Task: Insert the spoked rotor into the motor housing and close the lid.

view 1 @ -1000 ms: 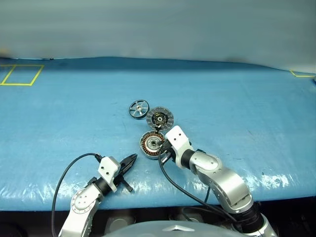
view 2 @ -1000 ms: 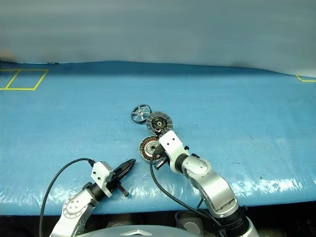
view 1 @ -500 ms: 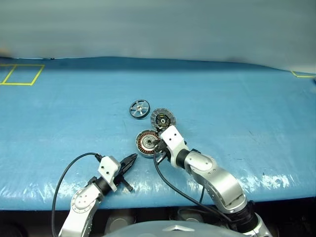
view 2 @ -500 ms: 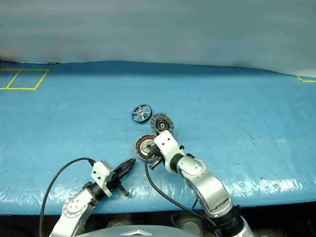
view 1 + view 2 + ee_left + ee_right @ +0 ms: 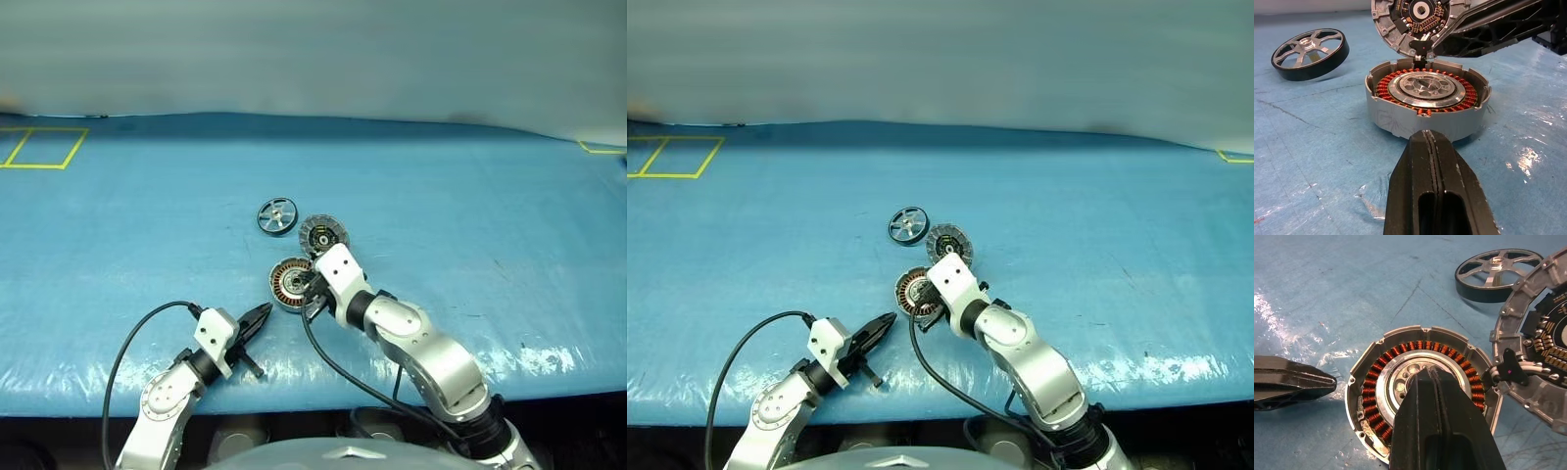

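Blue sheeting covers the desk [image 5: 470,215], on which all three parts lie near the middle.

Head views: the motor housing [image 5: 290,284] sits flat with its open face and axis pointing up. The lid [image 5: 323,235] lies just beyond it, touching or nearly touching its rim. The spoked rotor [image 5: 277,216] lies flat beside the lid, on the robot's left of it, apart from the housing. The right pincer [image 5: 312,287] reaches down over the housing's right side. The left pincer [image 5: 261,315] rests low near the desk's front edge, pointing toward the housing, fingers together, holding nothing.

Left wrist view: the housing [image 5: 1426,105] is a short silver cylinder. It contains a ring of copper-brown windings around a flat silver hub; no rotor is in it. The lid [image 5: 1415,19] stands tilted behind it, circuit side showing, joined by short wires at the rim. The rotor [image 5: 1310,51], a black ring with silver spokes, rests slightly tilted on the desk.

Right wrist view: the right pincer's fingers [image 5: 1447,431] are pressed together over the housing's hub [image 5: 1405,382], gripping nothing. The left pincer's tip [image 5: 1293,382] lies just beside the housing wall.
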Controlling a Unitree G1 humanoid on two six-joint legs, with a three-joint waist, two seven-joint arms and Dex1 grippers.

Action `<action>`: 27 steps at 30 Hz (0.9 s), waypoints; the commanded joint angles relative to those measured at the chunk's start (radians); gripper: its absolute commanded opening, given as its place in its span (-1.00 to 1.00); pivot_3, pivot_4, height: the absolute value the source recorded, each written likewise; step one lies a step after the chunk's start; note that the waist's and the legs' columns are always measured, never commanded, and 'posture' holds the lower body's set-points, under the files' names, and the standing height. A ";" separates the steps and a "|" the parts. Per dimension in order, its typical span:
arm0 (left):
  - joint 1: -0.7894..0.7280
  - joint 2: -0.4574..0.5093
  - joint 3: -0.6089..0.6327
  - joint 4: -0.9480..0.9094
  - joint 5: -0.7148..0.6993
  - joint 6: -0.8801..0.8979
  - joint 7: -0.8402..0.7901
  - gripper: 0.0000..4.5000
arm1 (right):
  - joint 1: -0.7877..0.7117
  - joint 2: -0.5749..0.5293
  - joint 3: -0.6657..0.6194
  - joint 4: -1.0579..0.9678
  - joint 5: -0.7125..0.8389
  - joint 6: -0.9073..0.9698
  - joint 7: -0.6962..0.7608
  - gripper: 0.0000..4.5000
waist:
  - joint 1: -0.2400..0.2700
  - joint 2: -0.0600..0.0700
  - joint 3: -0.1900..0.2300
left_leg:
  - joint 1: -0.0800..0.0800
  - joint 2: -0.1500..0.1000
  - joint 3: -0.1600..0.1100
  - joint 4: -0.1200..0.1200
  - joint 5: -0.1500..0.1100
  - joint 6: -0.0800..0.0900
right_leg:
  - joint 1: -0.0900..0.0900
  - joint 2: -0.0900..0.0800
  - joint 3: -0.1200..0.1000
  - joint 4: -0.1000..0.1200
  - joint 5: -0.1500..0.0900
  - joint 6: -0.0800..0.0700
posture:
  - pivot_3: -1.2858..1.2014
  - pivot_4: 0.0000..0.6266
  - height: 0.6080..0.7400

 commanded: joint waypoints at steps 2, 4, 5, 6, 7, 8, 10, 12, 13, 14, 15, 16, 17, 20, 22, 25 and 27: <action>0.010 0.000 0.014 -0.036 -0.012 -0.019 0.003 -1.00 | -0.009 0.022 0.006 0.020 -0.005 -0.051 0.001 -0.99 | 0.000 0.000 0.000 | 0.000 0.000 0.000 0.000 0.000 0.000 | 0.000 0.000 0.000 0.000 0.000 0.000 | 0.03 -0.52 1.00; 0.014 0.000 0.015 -0.038 -0.011 -0.019 0.004 -1.00 | -0.011 0.025 0.011 0.039 -0.009 -0.064 0.006 -0.99 | 0.000 0.000 0.000 | 0.000 0.000 0.000 0.000 0.000 0.000 | 0.000 0.000 0.000 0.000 0.000 0.000 | 0.03 -0.52 1.00; 0.016 0.000 0.016 -0.037 -0.011 -0.020 0.004 -1.00 | -0.012 0.028 0.013 0.047 -0.009 -0.070 0.008 -0.99 | 0.000 0.000 0.000 | 0.000 0.000 0.000 0.000 0.000 0.000 | 0.000 0.000 0.000 0.000 0.000 0.000 | 0.03 -0.52 1.00; 0.017 -0.001 0.016 -0.037 -0.010 -0.020 0.004 -1.00 | -0.013 0.030 0.014 0.057 -0.009 -0.076 0.011 -0.99 | 0.000 0.000 0.000 | 0.000 0.000 0.000 0.000 0.000 0.000 | 0.000 0.000 0.000 0.000 0.000 0.000 | 0.03 -0.52 1.00; 0.018 -0.001 0.016 -0.036 -0.010 -0.020 0.005 -1.00 | -0.014 0.032 0.016 0.066 -0.008 -0.081 0.014 -0.99 | 0.000 0.000 0.000 | 0.000 0.000 0.000 0.000 0.000 0.000 | 0.000 0.000 0.000 0.000 0.000 0.000 | 0.03 -0.52 1.00; 0.019 -0.002 0.016 -0.035 -0.009 -0.021 0.005 -1.00 | -0.014 0.034 0.019 0.077 -0.007 -0.086 0.018 -0.99 | 0.000 0.000 0.000 | 0.000 0.000 0.000 0.000 0.000 0.000 | 0.000 0.000 0.000 0.000 0.000 0.000 | 0.03 -0.52 1.00; 0.021 -0.002 0.016 -0.032 -0.007 -0.023 0.006 -1.00 | -0.012 0.037 0.022 0.095 -0.008 -0.095 0.024 -0.99 | 0.000 0.000 0.000 | 0.000 0.000 0.000 0.000 0.000 0.000 | 0.000 0.000 0.000 0.000 0.000 0.000 | 0.03 -0.52 1.00; 0.023 -0.002 0.015 -0.031 -0.007 -0.023 0.007 -1.00 | -0.011 0.037 0.024 0.104 -0.010 -0.103 0.028 -0.99 | 0.000 0.000 0.000 | 0.000 0.000 0.000 0.000 0.000 0.000 | 0.000 0.000 0.000 0.000 0.000 0.000 | 0.03 -0.52 1.00; 0.023 -0.002 0.015 -0.031 -0.007 -0.023 0.008 -1.00 | -0.010 0.035 0.024 0.105 -0.010 -0.104 0.030 -0.99 | 0.000 0.000 0.000 | 0.000 0.000 0.000 0.000 0.000 0.000 | 0.000 0.000 0.000 0.000 0.000 0.000 | 0.03 -0.52 1.00; 0.024 -0.002 0.015 -0.032 -0.007 -0.023 0.008 -1.00 | -0.012 0.030 0.027 0.103 -0.013 -0.099 0.033 -0.99 | 0.000 0.000 0.000 | 0.000 0.000 0.000 0.000 0.000 0.000 | 0.000 0.000 0.000 0.000 0.000 0.000 | 0.03 -0.52 1.00; 0.025 -0.002 0.015 -0.032 -0.008 -0.022 0.009 -1.00 | -0.015 0.026 0.030 0.102 -0.015 -0.093 0.035 -0.99 | 0.000 0.000 0.000 | 0.000 0.000 0.000 0.000 0.000 0.000 | 0.000 0.000 0.000 0.000 0.000 0.000 | 0.03 -0.52 1.00; 0.025 -0.003 0.015 -0.031 -0.007 -0.022 0.010 -1.00 | -0.019 0.021 0.031 0.098 -0.015 -0.079 0.039 -0.99 | 0.000 0.000 0.000 | 0.001 0.000 0.000 0.000 0.000 0.000 | 0.000 0.000 0.000 0.000 0.000 0.000 | 0.03 -0.52 1.00; 0.025 -0.003 0.014 -0.030 -0.007 -0.023 0.010 -1.00 | -0.025 0.019 0.031 0.089 -0.013 -0.057 0.042 -0.99 | 0.000 0.000 0.000 | 0.001 0.000 0.000 0.000 0.000 0.000 | 0.000 0.000 0.000 0.000 0.000 0.000 | 0.03 -0.52 1.00; 0.027 -0.006 0.011 -0.028 -0.006 -0.025 0.011 -1.00 | -0.044 0.021 0.016 0.061 0.004 -0.016 0.055 -0.99 | 0.000 0.000 0.000 | 0.001 0.000 0.000 0.000 0.000 0.000 | 0.000 0.000 0.000 0.000 0.000 0.000 | 0.03 -0.52 1.00; 0.028 -0.009 0.010 -0.026 -0.006 -0.026 0.012 -1.00 | -0.054 0.024 0.002 0.051 0.010 0.000 0.054 -0.99 | 0.000 0.000 0.000 | 0.001 0.000 0.000 0.000 0.000 0.000 | 0.000 0.000 0.000 0.000 0.000 0.000 | 0.03 -0.52 1.00; 0.028 -0.012 0.009 -0.025 -0.004 -0.028 0.012 -1.00 | -0.058 0.021 -0.005 0.058 0.003 0.006 0.048 -0.99 | 0.000 0.000 0.000 | 0.001 0.000 0.000 0.000 0.000 0.000 | 0.000 0.000 0.000 0.000 0.000 0.000 | 0.03 -0.52 1.00; 0.029 -0.014 0.008 -0.024 -0.004 -0.028 0.012 -1.00 | -0.053 0.021 -0.008 0.066 -0.001 0.004 0.044 -0.99 | 0.000 0.000 0.000 | 0.000 0.000 0.000 0.000 0.000 0.000 | 0.000 0.000 0.000 0.000 0.000 0.000 | 0.03 -0.52 1.00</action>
